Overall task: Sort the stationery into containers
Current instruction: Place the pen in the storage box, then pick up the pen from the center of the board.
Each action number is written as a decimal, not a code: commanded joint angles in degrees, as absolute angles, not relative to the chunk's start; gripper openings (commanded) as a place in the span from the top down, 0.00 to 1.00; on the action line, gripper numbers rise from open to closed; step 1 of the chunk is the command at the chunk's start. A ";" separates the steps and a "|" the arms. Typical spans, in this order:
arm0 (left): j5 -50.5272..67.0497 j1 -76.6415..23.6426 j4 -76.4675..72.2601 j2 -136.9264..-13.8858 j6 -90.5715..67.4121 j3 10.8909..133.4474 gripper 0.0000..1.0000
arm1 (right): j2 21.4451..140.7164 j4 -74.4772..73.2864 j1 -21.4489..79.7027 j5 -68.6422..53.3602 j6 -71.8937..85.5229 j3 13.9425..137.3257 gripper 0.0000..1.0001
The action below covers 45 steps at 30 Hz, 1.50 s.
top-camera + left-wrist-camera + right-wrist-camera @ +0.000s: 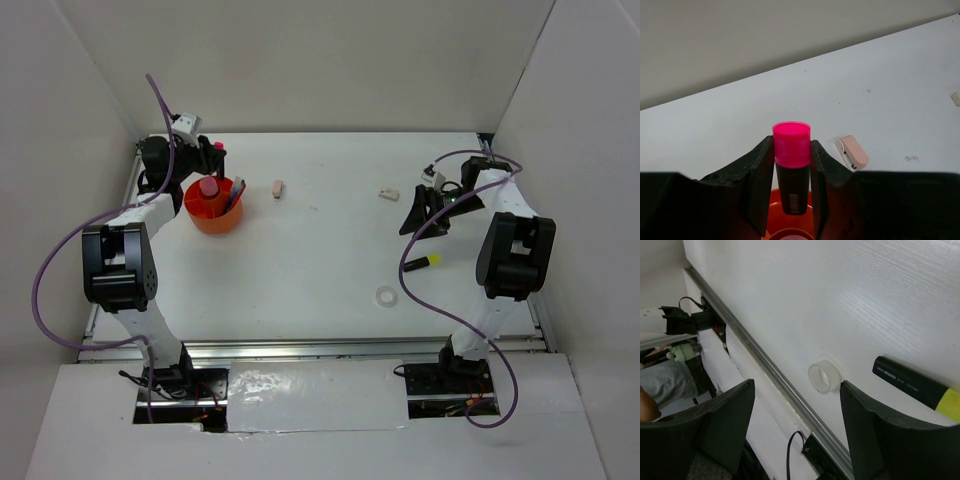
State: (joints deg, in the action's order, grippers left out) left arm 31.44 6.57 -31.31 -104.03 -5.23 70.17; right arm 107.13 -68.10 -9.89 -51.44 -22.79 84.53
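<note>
In the upper left of the top view, my left end effector [211,150] is clamped on one pink highlighter [216,146], of which the pink tip and part of the black barrel show there. My left wrist view shows it better: the pink cap [791,144] stands upright between my fingers [760,175], with the black barrel below. Behind them the orange tub [774,199] appears only as a sliver at the bottom centre.

From above, the tub [205,220] sits just below that end effector. It holds one pink-capped glue stick [208,187] and a few pens [235,193], too small for me to count.

Four things lie loose on the surface [320,240]. One small pink piece [278,188], hard to identify, lies right of the tub. One pale eraser [388,194] is further right. Lower right are one yellow-black highlighter [422,263] and one tape ring [385,296].

My right end effector [426,220] hangs with its fingers wide apart and empty. In its wrist view the ring [823,376] is in plain sight, while the highlighter [912,385] is cut off at the right edge.
</note>
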 commanded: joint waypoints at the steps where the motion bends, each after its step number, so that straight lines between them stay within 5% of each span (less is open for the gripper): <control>1: 33.05 6.94 -34.45 -102.75 -6.33 70.14 0.67 | 107.32 -66.62 -9.93 -51.50 -23.20 86.49 0.24; 5: 33.31 6.94 -34.45 -102.04 -6.50 69.17 0.54 | 107.14 -66.62 -10.11 -51.33 -23.29 86.40 0.23; 14: 33.75 7.03 -33.66 -100.02 -6.51 68.38 0.43 | 106.70 -67.06 -11.25 -50.01 -23.99 86.66 0.23; 22: 37.52 8.09 -27.97 -93.70 -3.27 71.26 0.44 | 100.47 -67.41 -12.66 -31.50 -35.29 84.12 0.26; 27: 48.41 7.47 -1.02 -93.43 7.82 84.18 0.46 | 97.56 -64.78 -11.08 -14.17 -46.73 79.19 0.24; 35: 49.22 5.36 -3.96 -83.33 5.18 74.19 0.43 | 100.11 -56.17 -3.88 -7.22 -52.02 76.47 0.23; 45: 51.68 5.36 5.18 -82.44 6.59 76.20 0.38 | 103.27 -50.01 5.71 -4.31 -54.93 71.20 0.25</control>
